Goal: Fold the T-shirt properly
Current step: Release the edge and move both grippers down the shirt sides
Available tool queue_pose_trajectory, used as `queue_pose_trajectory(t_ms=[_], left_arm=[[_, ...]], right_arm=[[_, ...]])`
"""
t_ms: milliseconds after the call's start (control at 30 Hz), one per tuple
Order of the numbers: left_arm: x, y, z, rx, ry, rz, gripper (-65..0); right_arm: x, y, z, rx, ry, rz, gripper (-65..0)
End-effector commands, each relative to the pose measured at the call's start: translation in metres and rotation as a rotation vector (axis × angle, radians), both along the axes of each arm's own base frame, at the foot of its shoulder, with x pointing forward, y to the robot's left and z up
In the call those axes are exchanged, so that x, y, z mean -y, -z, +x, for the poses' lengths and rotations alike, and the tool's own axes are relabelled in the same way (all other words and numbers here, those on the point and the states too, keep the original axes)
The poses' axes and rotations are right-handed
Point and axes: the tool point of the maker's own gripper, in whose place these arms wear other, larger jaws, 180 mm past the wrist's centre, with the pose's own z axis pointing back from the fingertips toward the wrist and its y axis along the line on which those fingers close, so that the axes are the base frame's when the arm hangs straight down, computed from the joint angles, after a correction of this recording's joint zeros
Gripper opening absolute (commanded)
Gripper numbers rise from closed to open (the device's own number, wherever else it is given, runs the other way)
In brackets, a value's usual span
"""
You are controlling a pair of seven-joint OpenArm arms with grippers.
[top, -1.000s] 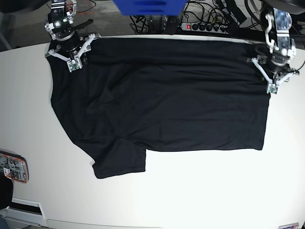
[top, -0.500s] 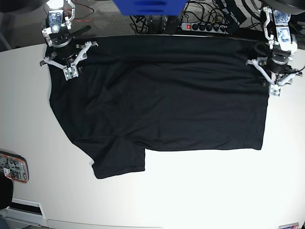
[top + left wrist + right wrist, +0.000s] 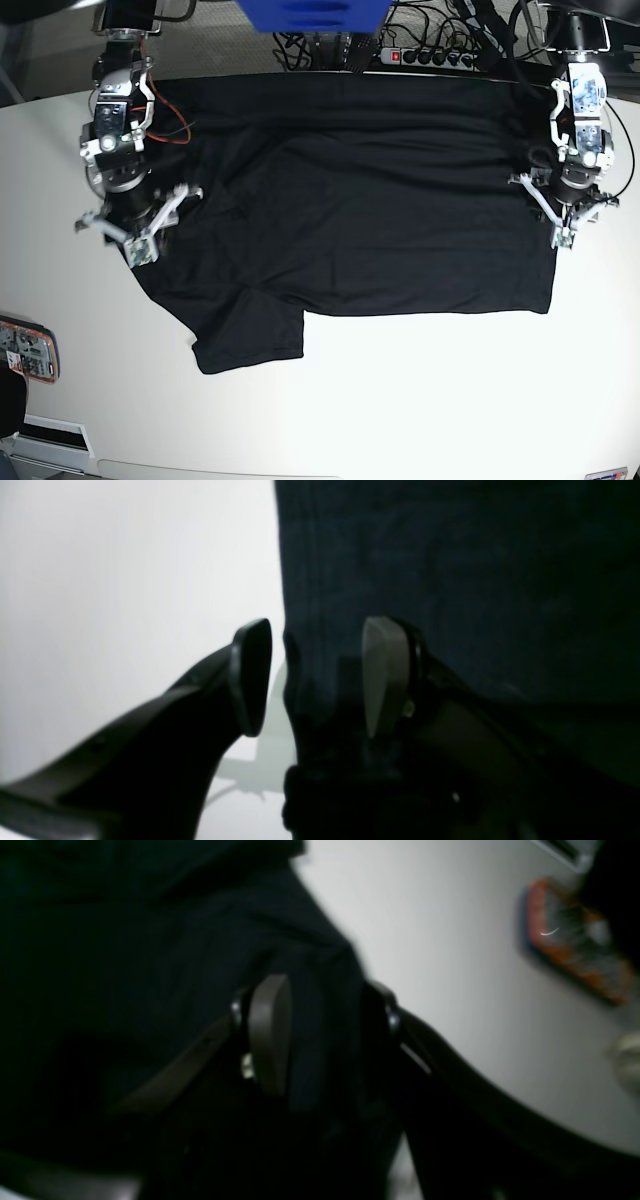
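Both pincers, left pincer (image 3: 563, 212) and right pincer (image 3: 135, 225), each part open above the T-shirt's (image 3: 350, 200) edge, move toward 6 o'clock over the desk (image 3: 420, 400), to start the fold.

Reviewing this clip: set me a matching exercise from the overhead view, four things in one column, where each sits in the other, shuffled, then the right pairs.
Things:
1. T-shirt
2. left gripper
3. right gripper
4. power strip

Places:
A. at the shirt's left edge in the base view
B. beyond the table's far edge
C. spread across the table's middle
D. at the shirt's right edge in the base view

Pairs: 1-C, 2-D, 3-A, 4-B
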Motion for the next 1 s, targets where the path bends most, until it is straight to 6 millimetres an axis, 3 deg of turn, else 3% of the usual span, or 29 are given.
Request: queue_pose_trajectory(t_ms=[0, 100, 267, 400, 467, 633, 867, 967], left_arm=[[-0.001, -0.008, 0.006, 0.022, 0.014, 0.012, -37.7], [0.0, -0.007, 0.005, 0.019, 0.013, 0.01, -37.7], [-0.005, -0.002, 0.003, 0.003, 0.003, 0.012, -37.7], [-0.006, 0.008, 0.011, -0.014, -0.011, -0.004, -37.7], [-0.008, 0.02, 0.012, -0.044, -0.024, -0.017, -37.7], [0.004, 0.036, 0.02, -0.082, 0.002, -0.036, -37.7], [0.006, 0.034, 0.023, -0.076, 0.006, -0.036, -37.7], [0.004, 0.028, 0.026, -0.061, 0.011, -0.027, -37.7]], right_arm=[[0.002, -0.011, 0.005, 0.044, -0.001, -0.006, -42.9], [0.005, 0.005, 0.001, 0.001, 0.008, 0.0, -42.9], [0.014, 0.064, -0.022, -0.157, 0.042, 0.027, -42.9], [0.016, 0.087, -0.029, -0.195, 0.052, 0.051, -42.9], [0.018, 0.094, -0.021, -0.2, 0.061, 0.062, -42.9], [0.02, 0.095, -0.001, -0.188, 0.073, 0.074, -42.9], [0.02, 0.092, 0.0, -0.181, 0.071, 0.073, -42.9], [0.017, 0.066, 0.014, -0.104, 0.053, 0.062, -42.9]])
